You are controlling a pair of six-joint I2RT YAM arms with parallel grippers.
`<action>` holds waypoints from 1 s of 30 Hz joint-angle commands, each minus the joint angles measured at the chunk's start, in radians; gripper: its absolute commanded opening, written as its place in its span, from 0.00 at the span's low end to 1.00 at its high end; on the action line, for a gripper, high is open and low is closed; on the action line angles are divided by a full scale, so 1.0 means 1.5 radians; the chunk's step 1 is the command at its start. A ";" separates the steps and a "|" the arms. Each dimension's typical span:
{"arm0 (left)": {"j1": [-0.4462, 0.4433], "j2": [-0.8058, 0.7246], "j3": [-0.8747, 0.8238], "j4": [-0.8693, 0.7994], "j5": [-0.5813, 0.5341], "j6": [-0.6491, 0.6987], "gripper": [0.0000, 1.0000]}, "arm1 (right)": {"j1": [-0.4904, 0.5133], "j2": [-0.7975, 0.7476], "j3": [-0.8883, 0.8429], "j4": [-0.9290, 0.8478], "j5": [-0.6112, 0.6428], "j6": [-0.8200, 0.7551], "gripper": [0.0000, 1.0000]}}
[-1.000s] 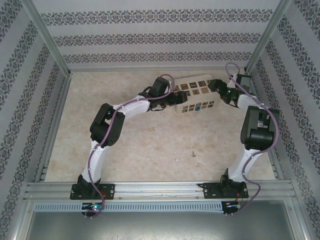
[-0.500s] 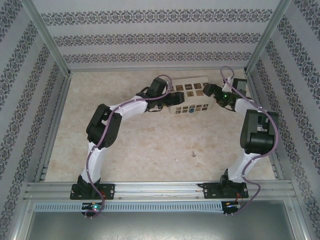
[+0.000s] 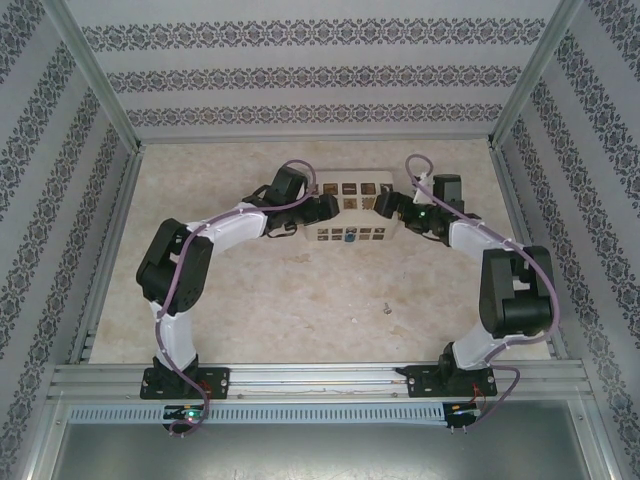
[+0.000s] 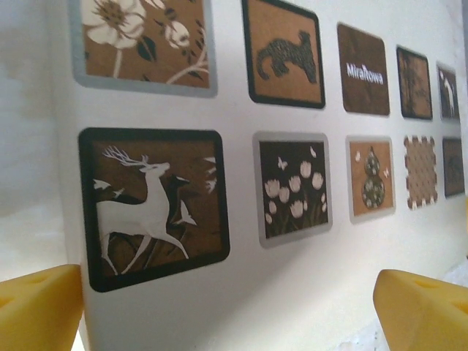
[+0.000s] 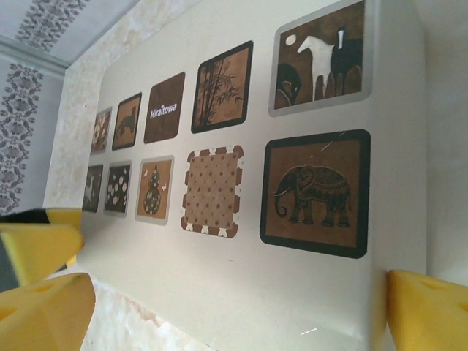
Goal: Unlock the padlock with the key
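The cream box with brown picture tiles (image 3: pixel 350 190) lies at the table's back middle. A tiny blue padlock (image 3: pixel 350 237) hangs on its near side. The key (image 3: pixel 385 308), a small grey piece, lies alone on the table nearer the arms. My left gripper (image 3: pixel 322 208) (image 4: pixel 227 307) stands open at the box's left end, its yellow fingers (image 4: pixel 36 307) on either side of that end. The right gripper (image 3: pixel 385 205) (image 5: pixel 241 307) is open at the right end in the same way, with yellow fingers (image 5: pixel 431 307) flanking the box corner.
Patterned walls and metal frame posts (image 3: pixel 95 90) enclose the marbled table (image 3: pixel 280 300). The arms' base rail (image 3: pixel 320 380) runs along the near edge. The table between the box and the rail holds the key alone.
Both grippers and the box between them have shifted left and toward the near edge, and the box has turned level with the back wall. The key has stayed put.
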 commanded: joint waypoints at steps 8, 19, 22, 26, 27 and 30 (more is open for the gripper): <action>0.023 -0.059 -0.045 0.046 0.042 0.009 0.99 | 0.150 -0.100 -0.080 0.031 0.007 0.066 0.97; 0.050 -0.079 -0.077 0.035 0.002 0.008 0.99 | 0.243 -0.135 -0.134 0.038 0.101 0.108 0.97; 0.054 -0.078 -0.077 0.029 -0.001 0.010 0.99 | 0.249 -0.135 -0.135 0.031 0.122 0.107 0.97; 0.061 -0.079 -0.078 0.026 -0.003 0.012 0.99 | 0.252 -0.141 -0.135 0.016 0.145 0.107 0.97; 0.063 -0.080 -0.079 0.026 -0.004 0.012 0.99 | 0.252 -0.143 -0.135 0.013 0.150 0.106 0.97; 0.068 -0.083 -0.081 0.025 -0.003 0.011 0.99 | 0.252 -0.153 -0.133 -0.003 0.171 0.102 0.98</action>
